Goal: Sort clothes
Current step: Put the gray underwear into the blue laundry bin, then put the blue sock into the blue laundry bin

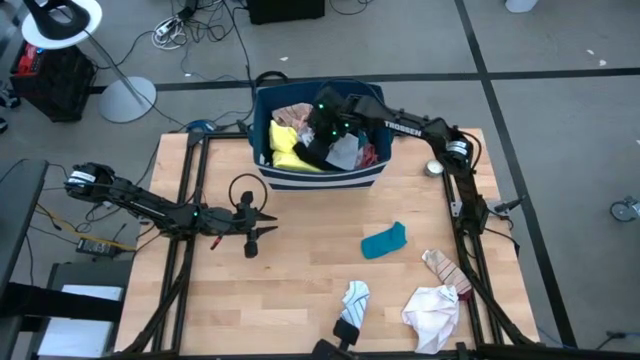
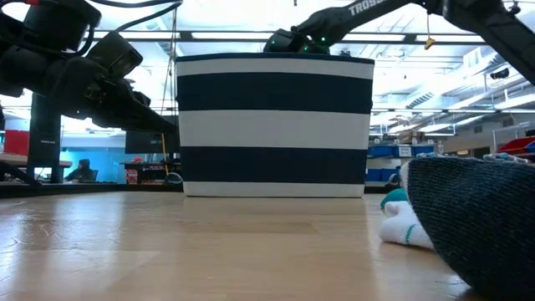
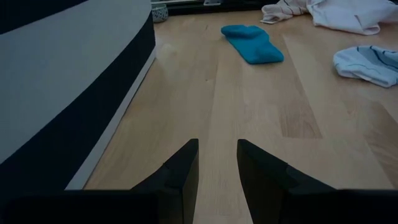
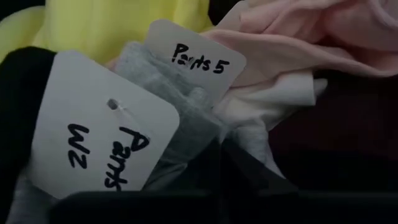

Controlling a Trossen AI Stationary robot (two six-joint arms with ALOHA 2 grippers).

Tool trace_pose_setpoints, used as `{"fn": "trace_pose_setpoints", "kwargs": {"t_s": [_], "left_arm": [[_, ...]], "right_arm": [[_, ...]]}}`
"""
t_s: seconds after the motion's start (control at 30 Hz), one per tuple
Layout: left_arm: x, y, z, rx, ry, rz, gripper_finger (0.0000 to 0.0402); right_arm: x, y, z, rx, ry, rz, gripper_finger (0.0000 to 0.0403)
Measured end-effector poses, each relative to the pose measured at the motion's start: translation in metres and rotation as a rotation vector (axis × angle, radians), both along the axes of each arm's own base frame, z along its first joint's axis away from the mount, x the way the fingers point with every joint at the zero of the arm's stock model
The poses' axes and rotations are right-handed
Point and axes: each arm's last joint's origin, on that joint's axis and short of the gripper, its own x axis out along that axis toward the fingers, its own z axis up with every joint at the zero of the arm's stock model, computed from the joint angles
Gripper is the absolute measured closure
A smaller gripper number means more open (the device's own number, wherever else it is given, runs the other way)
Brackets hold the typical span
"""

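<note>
The clothes fill a navy and white striped bin (image 1: 320, 178) at the table's far edge: a yellow garment (image 4: 112, 25), a pink one (image 4: 298, 31), a grey one (image 4: 180, 112) and black cloth (image 4: 18, 93), two with white paper tags (image 4: 93, 137). My right gripper (image 4: 227, 162) reaches down into the bin, shut, its tips at the grey garment. On the table lie a teal sock (image 1: 384, 240), a striped sock (image 1: 445, 268), a white garment (image 1: 432, 315) and a white and blue sock (image 1: 352, 300). My left gripper (image 3: 217, 168) hovers open near the bin's left front, holding nothing. My right gripper points slantwise down into the bin from the table's right, its shut fingertips (image 4: 249, 165) at the crumpled grey garment beside the tags. Whether they touch the cloth I cannot tell.
A small round roll (image 1: 434, 168) lies at the table's far right, beside the right arm. The dark end of the white and blue sock (image 2: 476, 217) lies close to the low camera. Bare wood spreads between the bin and the loose clothes at the near right.
</note>
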Motion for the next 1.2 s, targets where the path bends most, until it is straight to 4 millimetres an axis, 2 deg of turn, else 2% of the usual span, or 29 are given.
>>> {"fn": "trace_pose_setpoints", "kwargs": {"t_s": [0.1, 0.2, 0.43, 0.67, 0.8, 0.93, 1.1, 1.2], "left_arm": [[0.0, 0.0, 0.0, 0.0, 0.0, 0.0, 0.0286], [0.0, 0.0, 0.0, 0.0, 0.0, 0.0, 0.0286], [0.0, 0.0, 0.0, 0.0, 0.001, 0.0, 0.0286], [0.0, 0.0, 0.0, -0.001, -0.002, 0.0, 0.0286], [0.0, 0.0, 0.0, -0.001, -0.003, 0.0, 0.0286], [0.0, 0.0, 0.0, -0.001, -0.003, 0.0, 0.0286], [0.0, 0.0, 0.0, -0.001, -0.003, 0.0, 0.0286], [0.0, 0.0, 0.0, -0.001, -0.001, 0.0, 0.0286]], "right_arm": [[-0.001, -0.002, 0.001, 0.003, -0.005, -0.002, 0.0374], [-0.006, -0.001, 0.01, -0.008, -0.022, -0.006, 0.0354], [-0.035, 0.01, 0.061, -0.047, -0.08, -0.02, 0.0304], [-0.077, 0.03, 0.114, -0.09, -0.131, -0.019, 0.0286], [-0.102, 0.044, 0.143, -0.121, -0.184, -0.019, 0.0288], [-0.124, 0.065, 0.163, -0.136, -0.196, 0.006, 0.0289], [-0.148, 0.098, 0.185, -0.163, -0.21, 0.051, 0.029], [-0.16, 0.121, 0.188, -0.173, -0.212, 0.074, 0.0291]]}}
